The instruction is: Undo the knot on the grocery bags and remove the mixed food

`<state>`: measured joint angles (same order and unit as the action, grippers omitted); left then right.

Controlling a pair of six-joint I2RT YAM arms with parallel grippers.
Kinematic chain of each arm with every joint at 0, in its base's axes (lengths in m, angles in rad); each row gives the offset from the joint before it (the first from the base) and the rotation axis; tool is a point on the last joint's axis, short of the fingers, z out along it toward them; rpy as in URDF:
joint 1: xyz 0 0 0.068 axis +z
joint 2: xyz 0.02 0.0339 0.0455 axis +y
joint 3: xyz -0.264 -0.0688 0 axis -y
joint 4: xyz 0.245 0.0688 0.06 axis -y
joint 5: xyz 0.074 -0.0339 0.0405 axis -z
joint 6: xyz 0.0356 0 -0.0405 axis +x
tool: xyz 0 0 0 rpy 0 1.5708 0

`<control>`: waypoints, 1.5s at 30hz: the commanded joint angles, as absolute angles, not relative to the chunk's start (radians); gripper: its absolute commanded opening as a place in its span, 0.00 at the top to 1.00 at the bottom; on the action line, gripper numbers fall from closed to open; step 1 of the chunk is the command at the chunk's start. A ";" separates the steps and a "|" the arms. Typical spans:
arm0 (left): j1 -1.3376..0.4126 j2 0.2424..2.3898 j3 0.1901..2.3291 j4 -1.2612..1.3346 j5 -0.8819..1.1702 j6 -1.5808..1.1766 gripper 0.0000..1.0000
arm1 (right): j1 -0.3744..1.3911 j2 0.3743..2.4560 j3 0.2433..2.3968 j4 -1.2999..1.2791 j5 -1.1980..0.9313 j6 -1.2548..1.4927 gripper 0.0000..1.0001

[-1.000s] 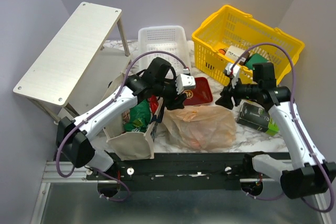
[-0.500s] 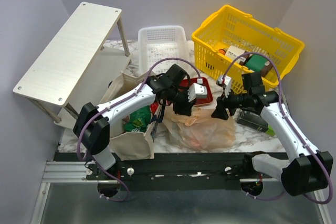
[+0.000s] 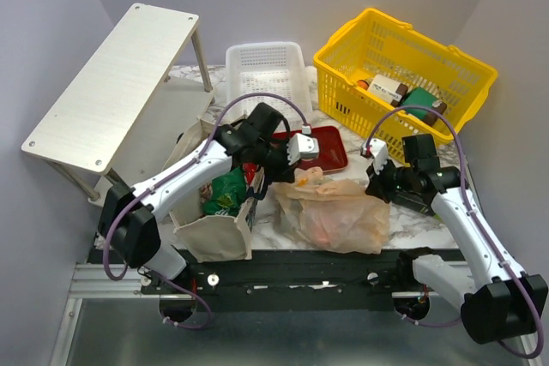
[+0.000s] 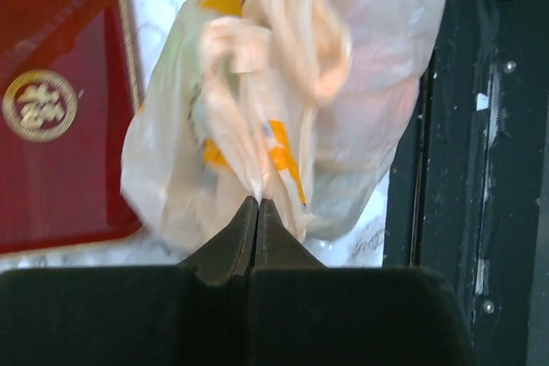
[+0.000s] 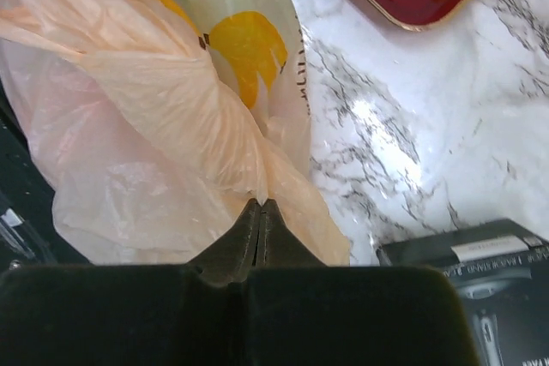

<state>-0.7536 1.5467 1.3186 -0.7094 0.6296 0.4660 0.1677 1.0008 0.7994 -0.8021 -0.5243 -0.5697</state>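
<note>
Plastic bag (image 3: 339, 216) lies low centre on the marble table (image 5: 412, 126), with its knot (image 4: 283, 49) bunched at the upper left. The left gripper (image 4: 257, 203) is pinched tight on film below the knot, and the right gripper (image 5: 262, 203) is pinched tight on the plastic bag's right edge. Crowded around: tote (image 3: 210, 233) just left, red tray (image 3: 330, 147) just behind, black box (image 5: 463, 272) by the right gripper, yellow basket (image 3: 343, 83) upper right; contents only an orange blur, possibly fruit.
</note>
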 commanded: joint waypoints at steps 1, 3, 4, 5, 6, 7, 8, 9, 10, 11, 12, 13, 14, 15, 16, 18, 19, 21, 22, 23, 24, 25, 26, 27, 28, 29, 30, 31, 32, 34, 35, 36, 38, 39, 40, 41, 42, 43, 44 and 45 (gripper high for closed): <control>-0.713 1.436 1.227 -0.746 0.578 0.515 1.00 | 0.146 0.913 0.779 -0.844 -0.427 -0.620 1.00; -0.713 1.407 1.204 -0.741 0.571 0.511 1.00 | 0.146 0.907 0.793 -0.863 -0.419 -0.626 1.00; -0.712 1.401 1.203 -0.736 0.568 0.503 1.00 | 0.144 0.911 0.822 -0.876 -0.411 -0.627 1.00; -0.713 1.396 1.204 -0.735 0.554 0.499 1.00 | 0.146 0.923 0.840 -0.890 -0.411 -0.629 1.00; -0.713 1.391 1.210 -0.732 0.546 0.494 1.00 | 0.146 0.933 0.860 -0.923 -0.417 -0.635 0.96; -0.713 1.388 1.216 -0.723 0.542 0.489 1.00 | 0.146 0.940 0.888 -0.939 -0.455 -0.638 0.88; -0.712 1.387 1.223 -0.718 0.537 0.480 1.00 | 0.146 0.952 0.943 -0.955 -0.486 -0.646 0.78; -0.713 1.384 1.241 -0.713 0.528 0.476 1.00 | 0.146 0.959 0.981 -0.991 -0.520 -0.669 0.59; -0.713 1.384 1.253 -0.707 0.523 0.466 1.00 | 0.147 0.963 1.012 -0.996 -0.593 -0.664 0.53; -0.712 1.384 1.264 -0.706 0.522 0.454 1.00 | 0.146 0.971 1.038 -0.993 -0.626 -0.655 0.49; -0.712 1.384 1.284 -0.707 0.515 0.448 1.00 | 0.147 0.986 1.089 -0.976 -0.659 -0.635 0.45; -0.712 1.384 1.292 -0.707 0.512 0.445 1.00 | 0.149 1.002 1.107 -0.962 -0.711 -0.617 0.43; -0.712 1.381 1.298 -0.707 0.508 0.443 1.00 | 0.150 1.020 1.129 -0.947 -0.727 -0.594 0.42; -0.710 1.376 1.301 -0.706 0.506 0.445 1.00 | 0.153 1.040 1.164 -0.924 -0.738 -0.554 0.41; -0.710 1.373 1.301 -0.704 0.502 0.446 1.00 | 0.163 1.096 1.184 -0.914 -0.758 -0.537 0.41; -0.710 1.359 1.292 -0.698 0.499 0.457 1.00 | 0.172 1.149 1.210 -0.893 -0.776 -0.506 0.40; -0.710 1.355 1.289 -0.692 0.499 0.463 1.00 | 0.192 1.190 1.227 -0.881 -0.779 -0.497 0.39; -0.709 1.348 1.281 -0.681 0.497 0.456 1.00 | 0.216 1.232 1.227 -0.839 -0.766 -0.462 0.37; -0.710 1.350 1.284 -0.681 0.503 0.448 1.00 | 0.242 1.253 1.227 -0.833 -0.746 -0.453 0.37; -0.710 1.350 1.282 -0.681 0.503 0.442 1.00 | 0.250 1.302 1.224 -0.827 -0.747 -0.440 0.37; -0.710 1.351 1.282 -0.680 0.505 0.434 1.00 | 0.256 1.322 1.220 -0.801 -0.742 -0.387 0.32; -0.712 1.351 1.281 -0.678 0.506 0.428 1.00 | 0.268 1.345 1.215 -0.789 -0.720 -0.353 0.30; -0.712 1.350 1.276 -0.675 0.506 0.425 1.00 | 0.271 1.379 1.209 -0.781 -0.719 -0.333 0.29; -0.712 1.342 1.266 -0.669 0.505 0.417 1.00 | 0.278 1.396 1.209 -0.778 -0.726 -0.306 0.26; -0.710 1.338 1.261 -0.655 0.502 0.413 1.00 | 0.291 1.408 1.207 -0.782 -0.733 -0.298 0.25; -0.712 1.332 1.253 -0.650 0.502 0.408 1.00 | 0.301 1.417 1.209 -0.790 -0.733 -0.295 0.23; -0.710 1.319 1.243 -0.641 0.496 0.405 1.00 | 0.310 1.434 1.207 -0.802 -0.729 -0.291 0.21; -0.710 1.318 1.239 -0.634 0.492 0.402 1.00 | 0.328 1.440 1.201 -0.807 -0.710 -0.288 0.20; -0.710 1.313 1.236 -0.630 0.488 0.399 1.00 | 0.339 1.446 1.194 -0.810 -0.686 -0.282 0.18; -0.712 1.304 1.235 -0.624 0.477 0.396 1.00 | 0.360 1.453 1.145 -0.793 -0.570 -0.253 0.16; -0.710 1.301 1.235 -0.620 0.473 0.396 1.00 | 0.362 1.451 1.125 -0.790 -0.542 -0.252 0.17; -0.710 1.296 1.241 -0.620 0.466 0.397 1.00 | 0.364 1.451 1.100 -0.787 -0.516 -0.255 0.26; -0.710 1.296 1.252 -0.615 0.446 0.397 1.00 | 0.365 1.448 1.091 -0.799 -0.459 -0.268 0.38; -0.710 1.298 1.267 -0.614 0.439 0.396 1.00 | 0.365 1.445 1.095 -0.830 -0.457 -0.305 0.53; -0.712 1.302 1.275 -0.609 0.428 0.391 1.00 | 0.365 1.431 1.117 -0.847 -0.481 -0.327 0.63; -0.710 1.304 1.282 -0.606 0.423 0.388 1.00 | 0.364 1.421 1.133 -0.862 -0.492 -0.345 0.77; -0.710 1.311 1.304 -0.603 0.422 0.384 1.00 | 0.364 1.404 1.155 -0.870 -0.491 -0.359 1.00; -0.710 1.313 1.319 -0.601 0.420 0.370 1.00 | 0.359 1.388 1.178 -0.870 -0.473 -0.365 1.00; -0.712 1.318 1.336 -0.601 0.419 0.365 1.00 | 0.359 1.355 1.245 -0.870 -0.466 -0.377 1.00; -0.710 1.325 1.383 -0.601 0.413 0.356 1.00 | 0.357 1.338 1.285 -0.871 -0.459 -0.388 1.00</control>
